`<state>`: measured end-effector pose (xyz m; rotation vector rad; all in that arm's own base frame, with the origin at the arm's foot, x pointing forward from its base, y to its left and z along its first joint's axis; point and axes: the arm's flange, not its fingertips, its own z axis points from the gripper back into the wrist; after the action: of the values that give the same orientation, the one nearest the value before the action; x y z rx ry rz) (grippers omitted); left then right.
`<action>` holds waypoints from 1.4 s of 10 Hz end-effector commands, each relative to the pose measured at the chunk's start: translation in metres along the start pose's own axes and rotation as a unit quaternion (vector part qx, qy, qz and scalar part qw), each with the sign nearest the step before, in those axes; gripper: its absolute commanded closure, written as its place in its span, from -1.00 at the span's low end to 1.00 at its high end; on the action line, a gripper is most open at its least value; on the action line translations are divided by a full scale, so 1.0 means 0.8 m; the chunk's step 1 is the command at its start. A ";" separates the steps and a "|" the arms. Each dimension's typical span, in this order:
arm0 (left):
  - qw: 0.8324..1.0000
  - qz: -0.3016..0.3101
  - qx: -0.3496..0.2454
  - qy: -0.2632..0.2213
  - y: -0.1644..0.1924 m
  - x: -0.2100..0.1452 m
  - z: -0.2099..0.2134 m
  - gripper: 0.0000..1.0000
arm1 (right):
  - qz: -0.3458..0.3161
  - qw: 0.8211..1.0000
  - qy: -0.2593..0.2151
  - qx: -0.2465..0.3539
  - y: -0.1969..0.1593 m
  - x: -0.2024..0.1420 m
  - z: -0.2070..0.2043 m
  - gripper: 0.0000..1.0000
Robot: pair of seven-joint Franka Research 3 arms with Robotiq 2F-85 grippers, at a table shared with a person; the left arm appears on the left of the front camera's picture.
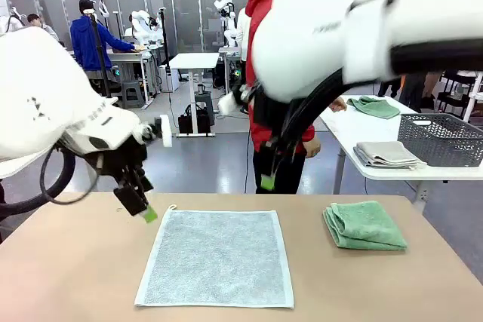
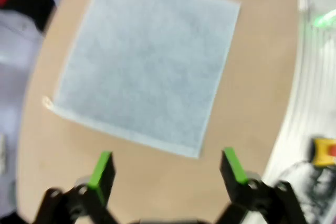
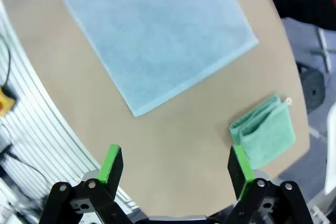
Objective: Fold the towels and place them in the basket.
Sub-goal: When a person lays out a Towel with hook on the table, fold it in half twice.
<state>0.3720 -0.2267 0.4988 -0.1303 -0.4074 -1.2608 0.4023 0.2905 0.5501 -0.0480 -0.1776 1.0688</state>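
A pale blue-grey towel (image 1: pixel 216 258) lies spread flat in the middle of the tan table (image 1: pixel 68 277). To its right sits a mint green towel (image 1: pixel 364 225), folded into a small stack. My left gripper (image 1: pixel 145 209) hovers well above the flat towel's far left corner. In the left wrist view my left gripper (image 2: pixel 168 169) is open and empty above the towel (image 2: pixel 147 61). My right gripper (image 1: pixel 267 179) hangs high above the table. In its own view my right gripper (image 3: pixel 176 163) is open over the blue-grey towel (image 3: pixel 157 35) and the green towel (image 3: pixel 265 132). A dark grey mesh basket (image 1: pixel 441 139) stands on a white table behind.
A person in a red jacket (image 1: pixel 260 13) stands at the far side, mostly hidden behind my right arm. The white table (image 1: pixel 355 130) at the back right also holds a folded grey cloth (image 1: pixel 386 154) and a green cloth (image 1: pixel 375 106).
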 end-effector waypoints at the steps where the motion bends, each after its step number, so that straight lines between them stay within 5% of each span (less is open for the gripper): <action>1: 0.997 0.032 -0.005 0.072 -0.021 0.013 -0.002 -1.00 | 0.101 0.995 0.014 -0.002 -0.007 -0.010 -0.034 -1.00; 4: 0.988 -0.023 -0.058 0.143 -0.020 0.030 -0.023 -1.00 | 0.211 0.974 -0.013 0.076 0.013 -0.041 -0.081 -1.00; 7: 0.971 -0.131 -0.099 0.174 0.005 0.029 -0.041 -1.00 | 0.230 0.967 -0.038 0.105 0.028 -0.056 -0.101 -1.00; 14: 0.973 -0.126 -0.107 0.159 0.005 0.027 -0.055 -1.00 | 0.226 0.969 -0.022 0.100 0.028 -0.048 -0.101 -1.00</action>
<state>0.3905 -0.2598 0.4666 -0.0569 -0.0090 -1.5417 0.3785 0.2715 0.4634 0.1233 -0.0995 1.5390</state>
